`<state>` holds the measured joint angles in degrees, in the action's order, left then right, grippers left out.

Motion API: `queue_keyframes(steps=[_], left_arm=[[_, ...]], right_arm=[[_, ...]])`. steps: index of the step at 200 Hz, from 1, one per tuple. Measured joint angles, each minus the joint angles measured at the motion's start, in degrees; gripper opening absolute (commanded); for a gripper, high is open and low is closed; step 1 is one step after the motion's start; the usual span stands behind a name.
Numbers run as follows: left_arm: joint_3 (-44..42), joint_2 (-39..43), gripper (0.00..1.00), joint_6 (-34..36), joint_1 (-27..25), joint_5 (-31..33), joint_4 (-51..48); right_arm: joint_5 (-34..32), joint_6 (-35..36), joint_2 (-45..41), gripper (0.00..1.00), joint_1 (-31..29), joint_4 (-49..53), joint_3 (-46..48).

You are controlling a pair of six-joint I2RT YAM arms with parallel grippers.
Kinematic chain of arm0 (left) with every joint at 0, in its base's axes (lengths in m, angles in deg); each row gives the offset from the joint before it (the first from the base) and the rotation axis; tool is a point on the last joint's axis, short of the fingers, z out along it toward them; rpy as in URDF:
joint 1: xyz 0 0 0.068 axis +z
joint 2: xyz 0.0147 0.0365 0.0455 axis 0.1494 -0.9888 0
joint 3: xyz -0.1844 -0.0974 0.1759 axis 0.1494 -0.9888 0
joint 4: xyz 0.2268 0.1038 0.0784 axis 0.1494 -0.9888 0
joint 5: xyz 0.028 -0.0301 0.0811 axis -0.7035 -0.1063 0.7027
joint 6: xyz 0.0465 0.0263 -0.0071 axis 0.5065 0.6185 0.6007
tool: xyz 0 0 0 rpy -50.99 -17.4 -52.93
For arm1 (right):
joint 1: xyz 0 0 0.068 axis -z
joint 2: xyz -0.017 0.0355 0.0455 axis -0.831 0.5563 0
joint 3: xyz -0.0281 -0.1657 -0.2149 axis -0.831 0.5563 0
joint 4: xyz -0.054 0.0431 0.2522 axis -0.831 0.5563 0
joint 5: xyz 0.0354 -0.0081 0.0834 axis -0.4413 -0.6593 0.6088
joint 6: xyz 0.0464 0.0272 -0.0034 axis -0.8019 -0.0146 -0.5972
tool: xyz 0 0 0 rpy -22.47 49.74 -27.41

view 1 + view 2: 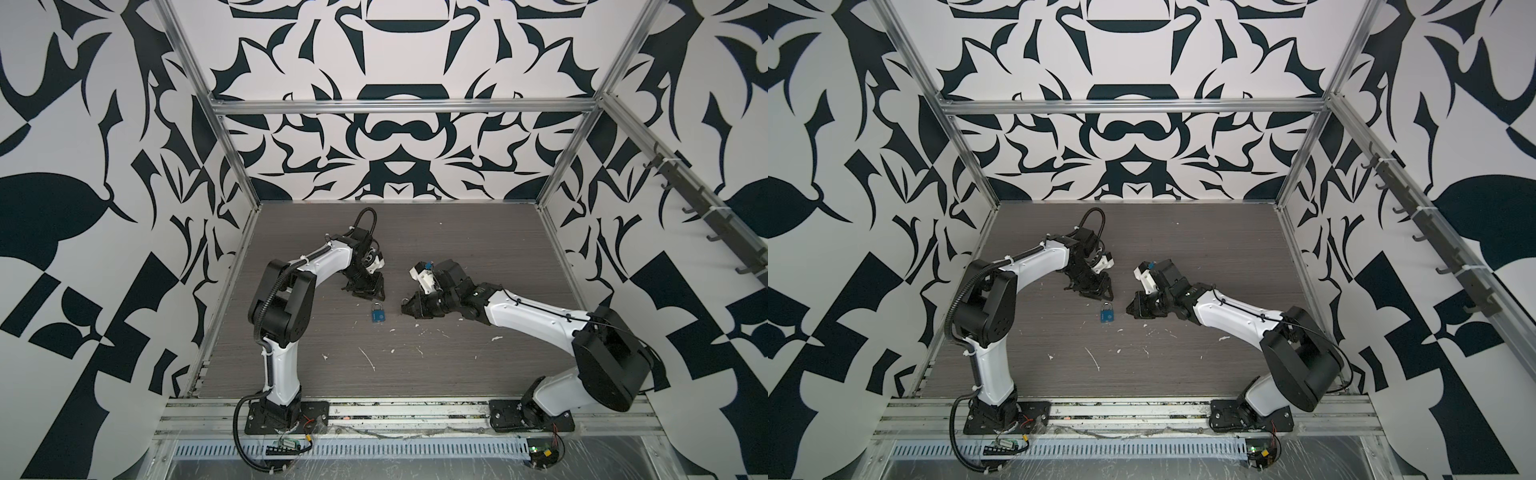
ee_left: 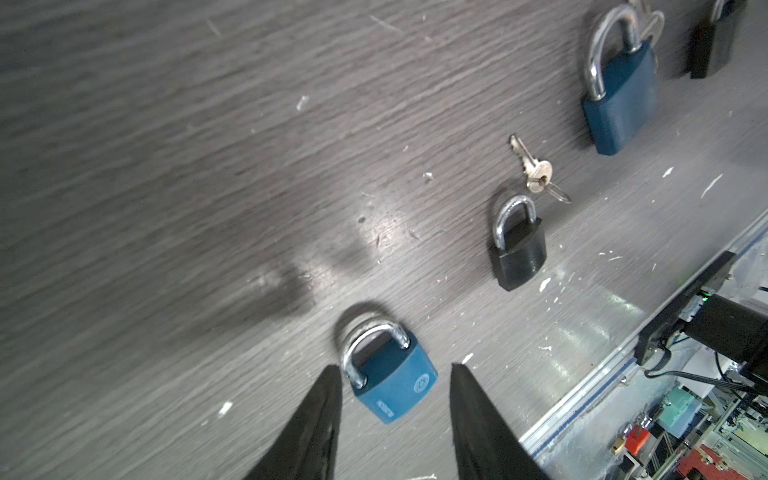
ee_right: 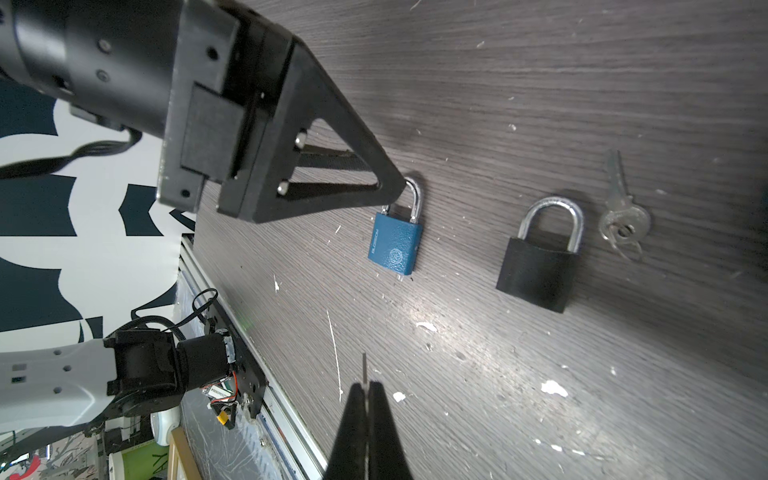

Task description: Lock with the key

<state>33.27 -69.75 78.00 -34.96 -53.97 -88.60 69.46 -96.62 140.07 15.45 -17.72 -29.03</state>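
Right fingertips (image 3: 356, 405) around mostly hidden key (image 3: 364, 366)

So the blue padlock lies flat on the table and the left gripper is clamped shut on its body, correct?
Not quite. The blue padlock does lie flat on the table, but the left gripper is open, not clamped shut on it. The left wrist view shows its fingers standing well apart, with the padlock lying loose between the tips.
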Motion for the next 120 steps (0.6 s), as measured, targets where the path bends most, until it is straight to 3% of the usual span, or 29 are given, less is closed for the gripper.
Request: queue_keyframes(steps=[46,74,120], left_arm=[[-1.84,4.04,0.45,-1.18,0.00,2.60,2.80],[-9.94,19.23,0.46,-5.46,0.00,3.87,10.86],[-28.24,48.43,0.53,-18.88,-0.17,6.03,29.42]], right_arm=[[-1.09,4.66,1.62,0.00,0.00,5.81,-5.95],[-2.49,7.26,2.67,0.00,0.00,9.79,-10.47],[-6.54,9.84,7.08,0.00,-0.13,15.28,-16.72]])
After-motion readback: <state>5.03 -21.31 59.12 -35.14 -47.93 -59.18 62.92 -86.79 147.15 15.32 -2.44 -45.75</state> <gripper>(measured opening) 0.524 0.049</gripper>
